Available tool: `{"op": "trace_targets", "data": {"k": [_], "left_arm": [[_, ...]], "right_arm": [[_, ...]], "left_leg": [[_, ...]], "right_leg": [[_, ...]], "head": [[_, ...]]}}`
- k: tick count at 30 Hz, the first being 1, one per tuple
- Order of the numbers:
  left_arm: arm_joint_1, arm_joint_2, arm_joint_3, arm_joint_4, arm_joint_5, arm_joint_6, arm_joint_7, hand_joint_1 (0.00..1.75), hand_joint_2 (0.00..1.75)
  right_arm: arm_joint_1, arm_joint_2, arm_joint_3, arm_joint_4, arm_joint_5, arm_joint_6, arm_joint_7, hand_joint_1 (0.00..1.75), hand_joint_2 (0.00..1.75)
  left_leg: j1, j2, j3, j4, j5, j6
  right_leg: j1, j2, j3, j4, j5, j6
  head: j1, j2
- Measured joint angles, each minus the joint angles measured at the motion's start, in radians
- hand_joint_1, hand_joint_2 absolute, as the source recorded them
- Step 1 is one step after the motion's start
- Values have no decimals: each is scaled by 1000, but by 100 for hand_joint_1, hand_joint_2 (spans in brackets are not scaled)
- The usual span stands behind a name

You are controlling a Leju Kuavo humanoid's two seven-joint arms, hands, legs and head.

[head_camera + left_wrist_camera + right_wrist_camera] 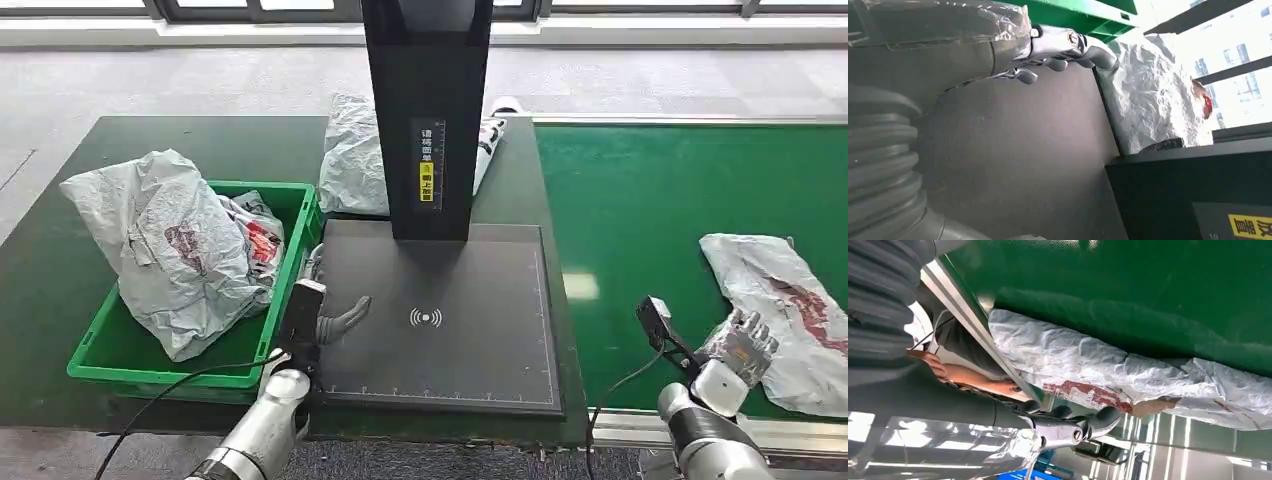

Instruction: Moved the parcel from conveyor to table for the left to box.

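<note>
Loosely spread, right hand [745, 343] fingers [1105, 419] reach the parcel [785, 305].

The left robot hand [343, 318] reaches forward from its silver arm, palm down, fingers loosely curled and apart, holding nothing; in the left wrist view the left robot hand [1068, 47] shows its fingers [1023, 75] hanging free. The right robot hand [742, 343] is raised at the end of its silver arm with fingers spread and pointing up and forward. In the right wrist view the right robot hand [1068, 427] grips nothing, its fingers parted.
</note>
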Motion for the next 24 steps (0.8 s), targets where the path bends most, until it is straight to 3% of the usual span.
{"op": "trace_targets", "data": {"k": [24], "left_arm": [[11, 1, 11, -18, 11, -2, 1, 0, 175]], "right_arm": [[0, 1, 0, 0, -8, 4, 8, 0, 175]], "left_leg": [[0, 0, 0, 0, 0, 0]], "right_leg": [[0, 0, 0, 0, 0, 0]], "head": [[0, 0]]}}
